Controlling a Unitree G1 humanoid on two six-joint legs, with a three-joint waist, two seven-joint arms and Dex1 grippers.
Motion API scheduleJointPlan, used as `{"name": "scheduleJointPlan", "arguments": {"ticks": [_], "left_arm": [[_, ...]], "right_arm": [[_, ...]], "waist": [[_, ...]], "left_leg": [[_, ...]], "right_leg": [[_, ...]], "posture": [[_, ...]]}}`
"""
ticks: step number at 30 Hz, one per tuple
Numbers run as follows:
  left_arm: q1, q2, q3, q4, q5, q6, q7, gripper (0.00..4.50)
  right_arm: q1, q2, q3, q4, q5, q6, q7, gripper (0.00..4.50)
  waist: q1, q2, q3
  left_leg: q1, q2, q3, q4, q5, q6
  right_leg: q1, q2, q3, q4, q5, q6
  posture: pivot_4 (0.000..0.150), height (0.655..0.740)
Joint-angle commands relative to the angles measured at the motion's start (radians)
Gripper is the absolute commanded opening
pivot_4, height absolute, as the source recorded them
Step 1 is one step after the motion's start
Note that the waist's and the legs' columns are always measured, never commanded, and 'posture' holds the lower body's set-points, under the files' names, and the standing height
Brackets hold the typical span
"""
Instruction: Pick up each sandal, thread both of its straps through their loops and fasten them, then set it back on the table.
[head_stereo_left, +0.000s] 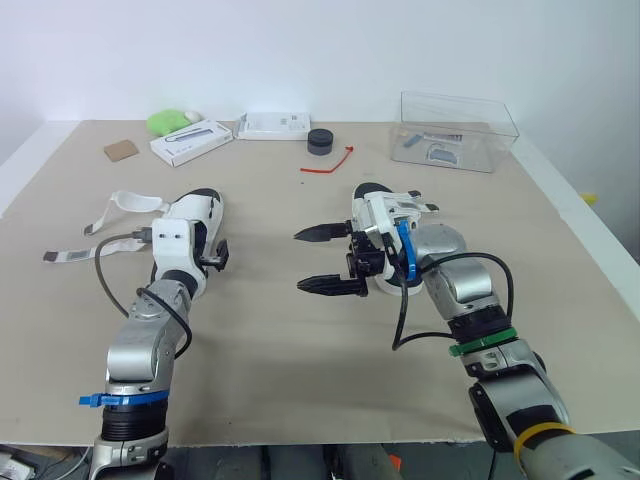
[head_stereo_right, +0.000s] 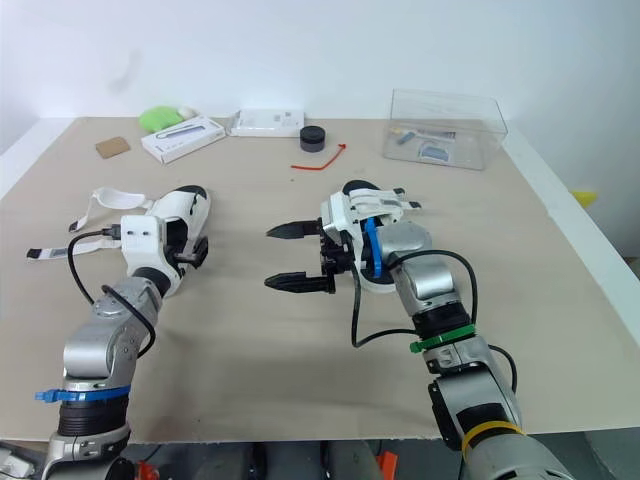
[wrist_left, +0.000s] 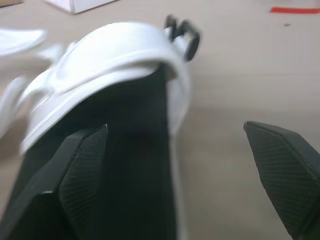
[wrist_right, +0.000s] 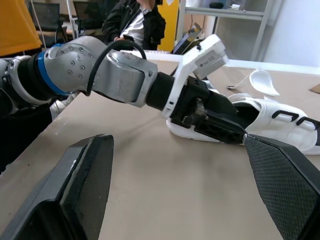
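Left gripper (wrist_left: 175, 127) is sitting released, fingers spread, at the near end of the left sandal (head_stereo_left: 200, 212), left of centre in the head views. One finger (wrist_left: 75, 175) is lying over the black footbed and the other is hanging over bare table (head_stereo_left: 300, 380), with the sandal's white side wall between them. Contact with the footbed cannot be confirmed. Two white straps (head_stereo_left: 125, 200) are trailing loose across the table toward the left edge of the frame. A black loop (wrist_left: 182, 37) is standing at the sandal's rim with nothing threaded through it.

Right gripper (head_stereo_left: 322, 260) is hanging at centre frame, fingers wide apart and pointing toward the left, grasping nothing, over bare table. The right sandal (head_stereo_left: 372, 193) is lying flat just right of centre, directly under the right wrist and partly hidden by it.

Along the top of the frame the following are resting, well apart from both sandals:
- a clear box (head_stereo_left: 460, 130) at upper right
- a black puck (head_stereo_left: 320, 141) and a red tie (head_stereo_left: 330, 163) at top centre
- two white boxes (head_stereo_left: 190, 140), a green thing (head_stereo_left: 166, 121) and a brown card (head_stereo_left: 120, 150) at upper left

A person (wrist_right: 135, 25) is sitting beyond the table in the right wrist view.
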Motion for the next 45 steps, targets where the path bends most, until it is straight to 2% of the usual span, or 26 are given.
{"name": "scheduleJointPlan", "arguments": {"ticks": [1,13,17,18,20,21,25,34,41,45], "left_arm": [[-0.043,0.023,-0.014,0.057,0.018,-0.053,-0.035,4.50],[-0.237,0.061,-0.036,0.412,0.053,-0.224,-0.134,4.50],[-0.264,0.052,-0.025,0.459,0.036,-0.231,-0.153,3.35],[-0.266,0.052,-0.026,0.463,0.037,-0.233,-0.157,2.76],[-0.270,0.050,-0.025,0.470,0.038,-0.236,-0.163,2.00],[-0.272,0.050,-0.024,0.474,0.037,-0.236,-0.164,1.37],[-0.276,0.051,-0.026,0.481,0.035,-0.240,-0.179,0.09],[-0.220,0.076,-0.043,0.391,0.023,-0.243,-0.263,0.09],[0.107,0.291,-0.156,-0.041,-0.064,-0.389,-0.697,0.09],[0.262,0.425,-0.214,-0.185,-0.060,-0.509,-0.894,0.09]], "right_arm": [[-0.031,0.014,-0.026,-0.007,0.005,-0.012,-0.011,4.45],[-0.008,0.006,-0.025,-0.036,-0.014,-0.012,-0.050,4.45],[-0.001,-0.003,-0.036,-0.057,-0.003,0.016,-0.065,4.50],[0.001,-0.006,-0.037,-0.062,0.000,0.024,-0.069,4.50],[0.006,-0.012,-0.038,-0.071,0.001,0.035,-0.074,4.50],[0.008,-0.014,-0.038,-0.074,0.000,0.039,-0.077,4.50],[0.013,-0.017,-0.041,-0.086,0.004,0.076,-0.100,4.50],[-0.003,-0.022,-0.042,-0.056,-0.015,0.120,-0.149,4.50],[-0.009,-0.062,-0.076,-0.040,0.001,0.148,-0.148,4.50],[0.016,-0.091,-0.072,-0.059,0.001,0.160,-0.119,4.50]], "waist": [[0.001,0.000,0.000],[0.001,0.000,0.000],[0.001,0.000,0.000],[0.001,0.000,0.000],[0.001,0.000,0.000],[0.001,0.000,0.000],[0.001,0.000,0.000],[0.001,0.000,0.000],[-0.002,0.000,0.000],[0.000,0.001,0.001]], "left_leg": [[0.000,0.000,0.000,0.000,0.000,0.000],[0.000,0.000,-0.001,0.000,0.001,-0.002],[-0.001,0.000,-0.001,0.000,0.001,-0.002],[0.000,0.000,-0.001,0.000,0.001,-0.002],[0.000,-0.001,-0.001,0.000,0.001,-0.002],[0.000,-0.001,-0.001,0.000,0.001,-0.002],[0.000,-0.001,-0.001,0.000,0.001,-0.002],[-0.001,-0.001,-0.001,0.000,0.001,-0.002],[-0.002,0.001,0.000,-0.002,0.000,-0.003],[-0.002,0.001,0.001,-0.002,-0.001,-0.003]], "right_leg": [[0.000,0.000,0.000,0.000,0.000,0.000],[0.000,0.000,-0.001,0.000,0.000,0.000],[0.000,-0.001,-0.002,0.000,0.000,0.000],[0.000,-0.002,-0.002,0.001,0.000,0.000],[0.000,-0.002,-0.002,0.001,0.000,0.000],[0.000,-0.002,-0.002,0.001,0.000,0.000],[0.000,-0.002,-0.002,0.001,0.000,0.000],[0.000,-0.002,-0.002,0.000,0.000,0.000],[-0.002,-0.002,-0.002,-0.001,-0.001,-0.002],[-0.003,-0.004,-0.003,-0.001,-0.002,-0.002]], "posture": [[0.150,0.7400],[0.150,0.7400],[0.150,0.7400],[0.150,0.7400],[0.150,0.7400],[0.150,0.7400],[0.150,0.7400],[0.150,0.7400],[0.150,0.7400],[0.150,0.7400]]}}
